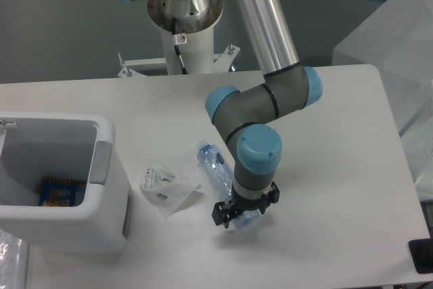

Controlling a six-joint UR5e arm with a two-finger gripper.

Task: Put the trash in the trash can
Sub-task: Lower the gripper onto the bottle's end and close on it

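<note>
Crushed bottle [218, 170] lies flat on the table [338, 167], mid-table, its long axis running diagonally: blue cap end up and to the far left, base end near and right, under the gripper [238, 214]. The gripper sits low over that base end, fingers straddling it; from this angle I cannot tell whether they have pinched the plastic or stand just apart from it. I judge the step in hand to be the grasp of the bottle, first of the two pieces. Next move, as I read it: lower the gripper further if it has not yet gripped, close on the bottle, lift clear, carry left over the trash can [108, 187] and release above its opening. Crumpled wrapper [166, 186] rests just left of the bottle, between it and the bin, not yet handled. Something colourful already lies in the bin's bottom.
</note>
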